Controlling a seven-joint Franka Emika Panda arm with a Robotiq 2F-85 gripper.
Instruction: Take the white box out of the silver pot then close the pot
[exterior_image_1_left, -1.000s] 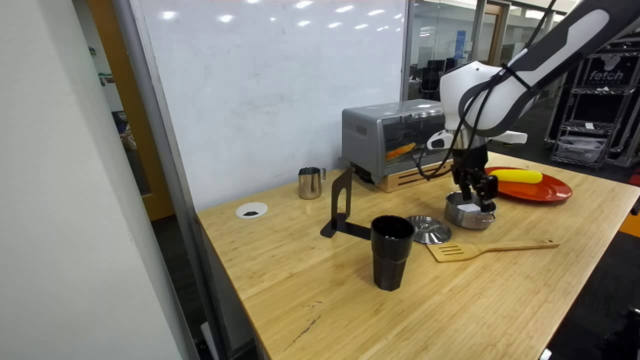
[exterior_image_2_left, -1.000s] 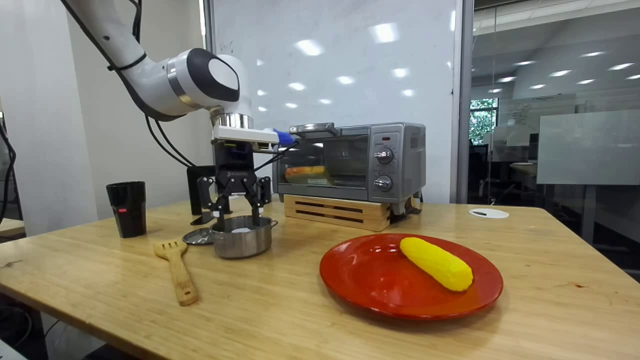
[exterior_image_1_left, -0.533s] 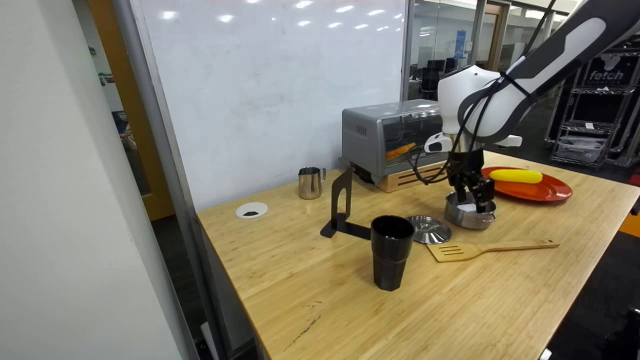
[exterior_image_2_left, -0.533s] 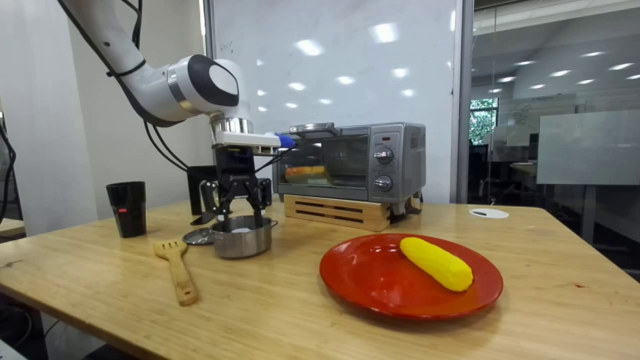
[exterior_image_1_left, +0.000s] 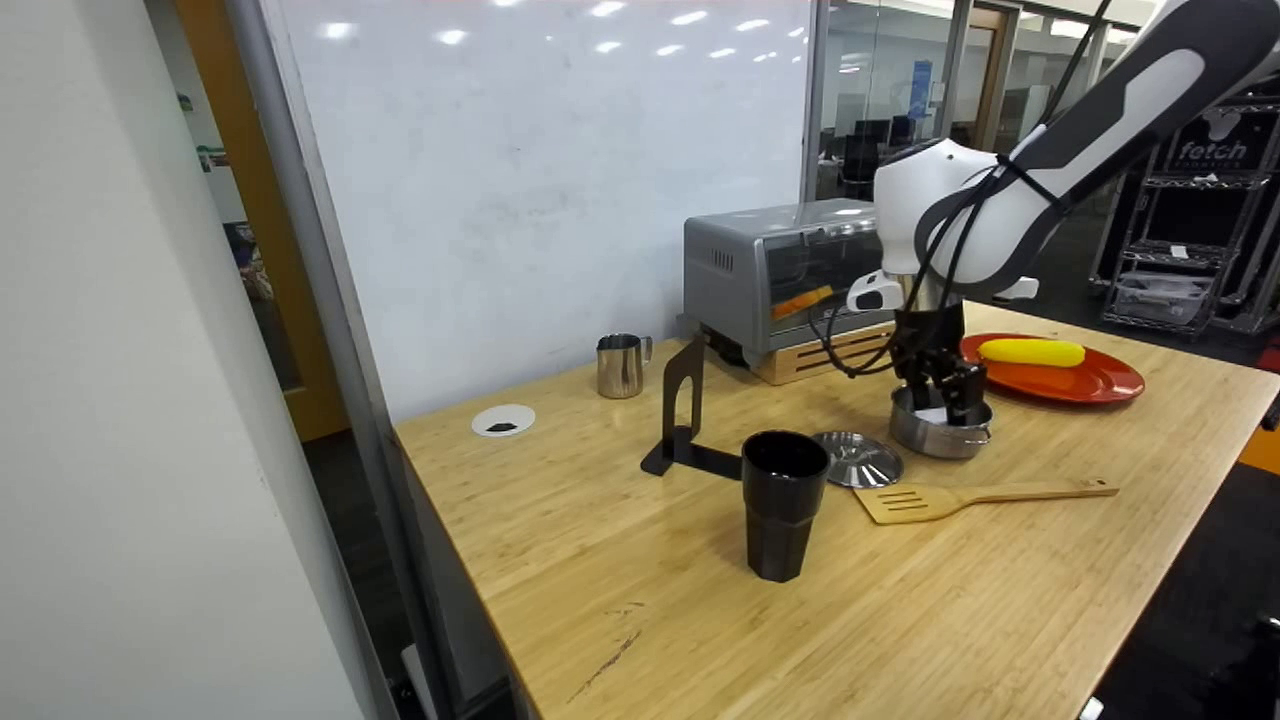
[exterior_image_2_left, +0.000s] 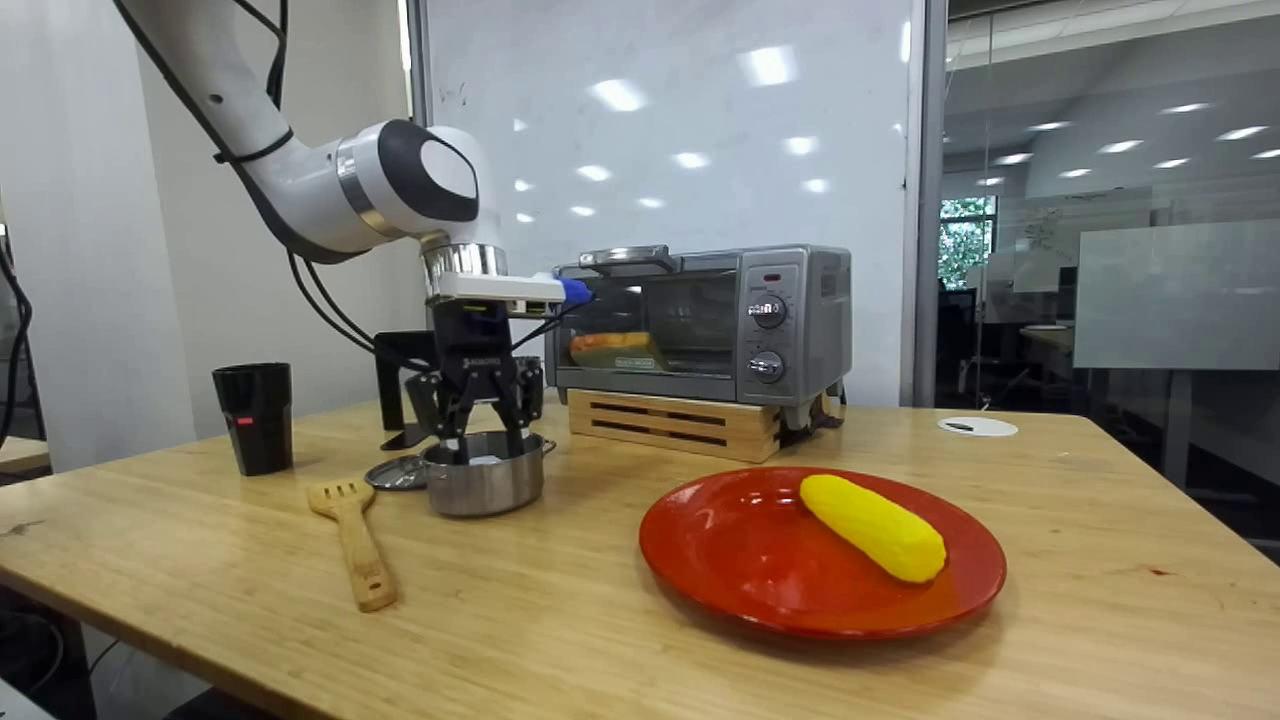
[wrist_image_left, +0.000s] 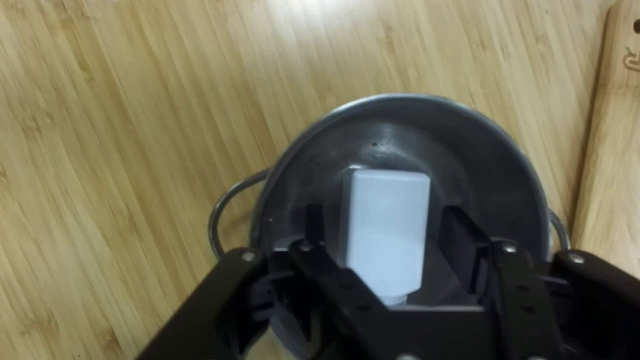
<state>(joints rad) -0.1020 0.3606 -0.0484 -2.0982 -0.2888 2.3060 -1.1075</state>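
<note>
The silver pot stands uncovered on the table, also in an exterior view and the wrist view. The white box lies inside it; only part of the box shows in the exterior views. My gripper points down with its fingertips inside the pot, one on each side of the box. A gap shows between each finger and the box, so it is partly open and holds nothing. The gripper also shows in both exterior views. The metal lid lies on the table beside the pot.
A wooden spatula lies by the pot and lid. A black cup and black bookend stand farther along. A red plate with a yellow object, the toaster oven and a steel cup are also there.
My gripper has moved down, deeper into the pot. Its fingers have drawn somewhat closer together around the box. The pot and lid have not moved.
</note>
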